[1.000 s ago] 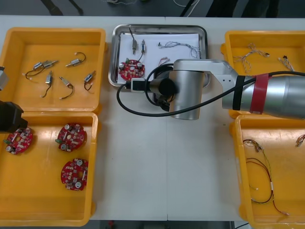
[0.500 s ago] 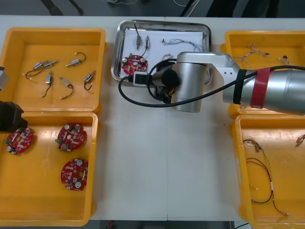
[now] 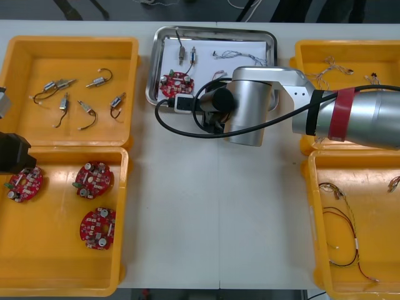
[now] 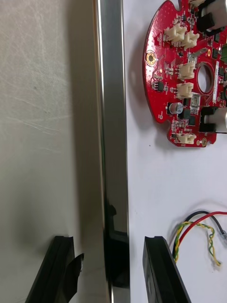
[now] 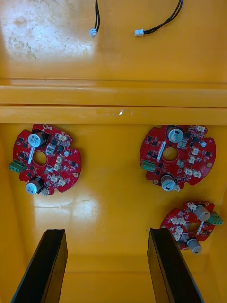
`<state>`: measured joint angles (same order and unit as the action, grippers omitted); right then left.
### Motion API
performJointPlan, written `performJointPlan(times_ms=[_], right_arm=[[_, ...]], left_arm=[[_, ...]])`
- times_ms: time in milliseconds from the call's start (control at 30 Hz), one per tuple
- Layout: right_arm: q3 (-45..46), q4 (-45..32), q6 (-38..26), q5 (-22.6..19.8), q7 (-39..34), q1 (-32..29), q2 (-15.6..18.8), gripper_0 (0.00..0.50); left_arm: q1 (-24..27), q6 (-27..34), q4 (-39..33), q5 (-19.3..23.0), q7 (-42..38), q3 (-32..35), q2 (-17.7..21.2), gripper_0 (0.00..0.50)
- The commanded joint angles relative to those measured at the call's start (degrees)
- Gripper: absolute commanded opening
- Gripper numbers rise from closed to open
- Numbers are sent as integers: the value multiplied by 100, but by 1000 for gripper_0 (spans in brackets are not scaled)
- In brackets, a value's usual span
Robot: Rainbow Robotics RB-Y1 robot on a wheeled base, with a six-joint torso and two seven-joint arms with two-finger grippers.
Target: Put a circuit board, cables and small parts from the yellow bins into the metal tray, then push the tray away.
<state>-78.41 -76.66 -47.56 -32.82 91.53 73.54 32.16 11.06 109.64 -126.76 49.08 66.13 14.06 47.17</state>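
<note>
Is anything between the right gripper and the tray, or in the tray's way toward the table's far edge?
Nothing visible. The right gripper, open, straddles the tray at its near rim, and the table beyond its far rim holds nothing. The left gripper hangs over the bin of circuit boards.

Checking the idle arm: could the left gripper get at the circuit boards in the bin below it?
Probably yes: the left gripper hangs open over the yellow bin, its three circuit boards lying bare below.
</note>
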Motion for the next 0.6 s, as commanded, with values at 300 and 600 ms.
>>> performJointPlan(times_ms=[300, 600], right_arm=[[959, -1027, -1361, -902, 111, 257, 89, 500], [1935, -2073, -2926, -1482, -109, -182, 80, 500]], left_arm=[[-104, 36, -156, -56, 119, 185, 249, 500], [-104, 36, -156, -56, 119, 185, 249, 500]])
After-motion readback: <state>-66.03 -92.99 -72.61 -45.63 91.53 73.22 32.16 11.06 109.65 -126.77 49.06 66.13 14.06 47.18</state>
